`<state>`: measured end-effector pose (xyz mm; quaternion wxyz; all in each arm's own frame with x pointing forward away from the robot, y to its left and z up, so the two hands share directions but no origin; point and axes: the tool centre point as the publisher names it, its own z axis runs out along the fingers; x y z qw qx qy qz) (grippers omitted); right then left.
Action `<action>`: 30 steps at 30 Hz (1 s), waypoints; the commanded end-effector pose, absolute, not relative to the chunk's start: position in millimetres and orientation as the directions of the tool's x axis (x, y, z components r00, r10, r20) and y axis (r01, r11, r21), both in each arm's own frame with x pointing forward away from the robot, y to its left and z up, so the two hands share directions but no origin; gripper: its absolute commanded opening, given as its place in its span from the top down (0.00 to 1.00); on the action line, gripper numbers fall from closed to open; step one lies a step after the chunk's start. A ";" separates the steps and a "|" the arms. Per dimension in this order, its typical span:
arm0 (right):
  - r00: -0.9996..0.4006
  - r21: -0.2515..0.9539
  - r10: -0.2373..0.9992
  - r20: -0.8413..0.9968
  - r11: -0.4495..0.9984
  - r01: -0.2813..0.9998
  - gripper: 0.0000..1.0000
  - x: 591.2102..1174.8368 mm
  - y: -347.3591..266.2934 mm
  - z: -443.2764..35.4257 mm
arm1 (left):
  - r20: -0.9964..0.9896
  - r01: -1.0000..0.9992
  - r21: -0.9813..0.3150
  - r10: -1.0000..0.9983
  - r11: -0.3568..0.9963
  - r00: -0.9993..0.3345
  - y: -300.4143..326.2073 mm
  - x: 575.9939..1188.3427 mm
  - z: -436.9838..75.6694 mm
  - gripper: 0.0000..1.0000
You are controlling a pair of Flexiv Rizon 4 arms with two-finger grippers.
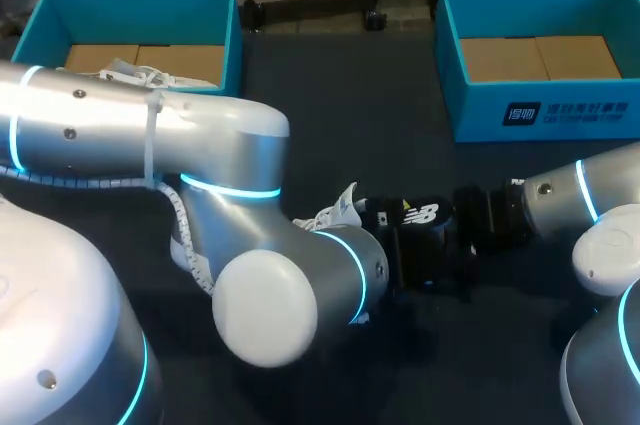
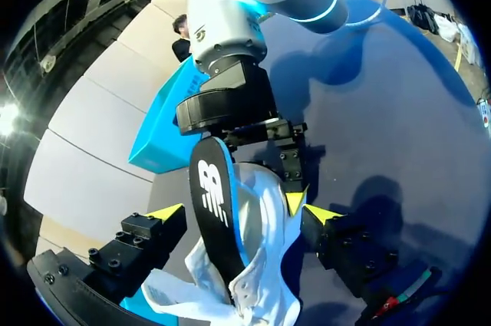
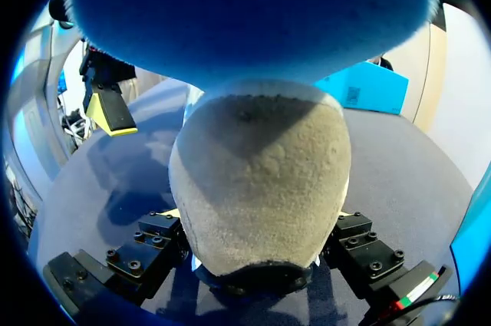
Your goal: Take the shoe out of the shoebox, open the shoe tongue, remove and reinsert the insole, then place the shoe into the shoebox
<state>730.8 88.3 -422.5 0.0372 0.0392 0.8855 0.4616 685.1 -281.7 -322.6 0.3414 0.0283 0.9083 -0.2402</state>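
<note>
A white shoe (image 1: 340, 210) lies on the dark table in the middle, and its heel (image 3: 261, 188) sits between the fingers of my right gripper (image 3: 261, 226), which is shut on it from both sides. A black insole (image 2: 211, 195) with a white logo and a blue underside (image 3: 245, 11) stands up out of the shoe (image 2: 265, 265). My left gripper (image 2: 244, 212) is open wide around the insole and shoe, with neither yellow fingertip (image 2: 165, 211) touching them. In the head view that gripper shows dark at the end of my left arm, and my right gripper (image 1: 470, 235) comes in from the right.
A blue shoebox (image 1: 60, 20) stands at the back left with another white shoe (image 1: 140, 75) in it. A second blue shoebox (image 1: 480, 110) stands at the back right. My left arm's elbow (image 1: 270, 305) covers the table's near middle.
</note>
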 end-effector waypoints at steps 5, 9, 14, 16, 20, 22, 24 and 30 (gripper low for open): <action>-0.994 0.818 0.105 -0.030 0.574 0.036 1.00 730.1 89.1 -422.2 | -0.634 0.215 -0.418 -0.113 0.883 -0.765 -280.3 684.5 -322.3 0.00; -0.994 0.818 0.105 -0.030 0.574 0.036 1.00 730.1 89.1 -422.2 | -0.634 0.215 -0.418 -0.113 0.883 -0.765 -280.3 684.5 -322.3 0.00; -0.994 0.818 0.105 -0.030 0.574 0.036 1.00 730.1 89.1 -422.2 | -0.670 0.184 -0.435 -0.180 0.882 -0.720 -276.3 686.9 -319.7 0.00; -0.994 0.818 0.105 -0.030 0.574 0.036 1.00 730.1 89.1 -422.2 | -0.685 0.175 -0.430 -0.194 0.886 -0.702 -275.8 686.5 -318.6 0.00; -0.994 0.818 0.105 -0.030 0.574 0.036 1.00 730.1 89.1 -422.2 | -0.696 0.167 -0.446 -0.224 0.879 -0.682 -274.4 686.2 -314.9 0.00; -0.994 0.818 0.105 -0.030 0.574 0.036 1.00 730.1 89.1 -422.2 | -0.702 0.165 -0.448 -0.230 0.879 -0.674 -273.9 686.1 -313.8 0.00; -0.994 0.818 0.105 -0.030 0.574 0.036 1.00 730.1 89.1 -422.2 | -0.708 0.157 -0.449 -0.243 0.880 -0.664 -273.1 687.2 -312.4 0.11; -0.994 0.818 0.105 -0.030 0.574 0.036 1.00 730.1 89.1 -422.2 | -0.709 0.129 -0.463 -0.279 0.877 -0.648 -274.1 691.1 -311.9 0.53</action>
